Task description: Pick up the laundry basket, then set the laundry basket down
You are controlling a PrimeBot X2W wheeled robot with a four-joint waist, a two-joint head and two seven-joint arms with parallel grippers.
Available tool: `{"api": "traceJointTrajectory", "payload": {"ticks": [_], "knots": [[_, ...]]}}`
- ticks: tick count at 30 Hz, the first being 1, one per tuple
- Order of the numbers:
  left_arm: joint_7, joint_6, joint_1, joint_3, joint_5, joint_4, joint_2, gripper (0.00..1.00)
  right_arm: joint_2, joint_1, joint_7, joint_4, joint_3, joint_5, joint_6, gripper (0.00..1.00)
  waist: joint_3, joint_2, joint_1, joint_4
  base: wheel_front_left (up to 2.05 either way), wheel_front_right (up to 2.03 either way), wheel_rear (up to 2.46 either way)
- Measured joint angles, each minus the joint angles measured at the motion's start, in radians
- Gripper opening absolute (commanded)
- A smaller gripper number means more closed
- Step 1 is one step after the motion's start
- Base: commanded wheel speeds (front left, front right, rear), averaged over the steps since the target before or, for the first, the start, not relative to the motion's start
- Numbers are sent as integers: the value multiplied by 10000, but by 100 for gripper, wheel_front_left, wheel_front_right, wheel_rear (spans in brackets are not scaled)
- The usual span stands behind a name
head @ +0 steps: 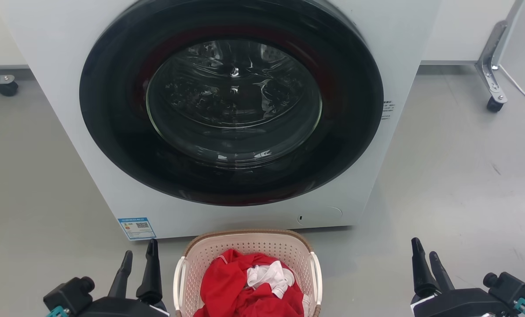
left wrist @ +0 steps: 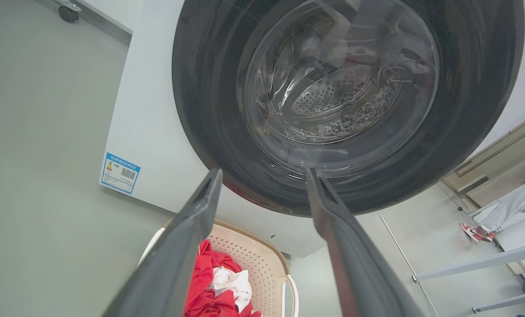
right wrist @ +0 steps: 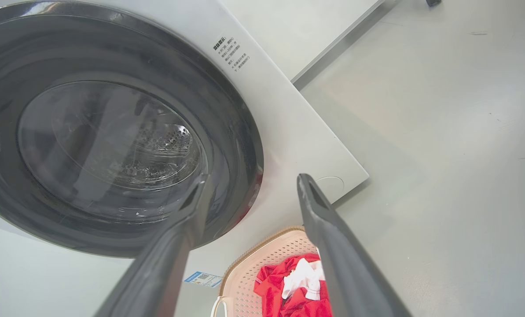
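Both claws are empty, fingers apart: the left gripper (head: 140,248) at lower left, near the laundry basket (head: 244,246); the right gripper (head: 425,248) at lower right, farther off. The basket sits bottom centre on the floor (head: 442,176) before the washer (head: 60,66), holding red clothes (head: 227,286). I'd close each claw on 1 of its 2 white handles (head: 178,281), then lift level. The washer's blue label (head: 136,228) shows a QR code; print unreadable.

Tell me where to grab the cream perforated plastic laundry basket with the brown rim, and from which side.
Take the cream perforated laundry basket by its two white loop handles: left handle with the left gripper, right handle with the right gripper, each coming in from its own outer side. The handles bow off the side walls, and the basket stands upright between the open grippers.
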Motion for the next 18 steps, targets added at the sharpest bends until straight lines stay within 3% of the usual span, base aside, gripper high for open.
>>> {"api": "traceJointTrajectory", "payload": {"ticks": [18], "knots": [[-658, 428, 423, -351, 3304, -583, 8, 100, -19, 132, -665, -374, 587, -2721, -443, 100, -1, 0, 0, 20, 0, 0, 0]]}}
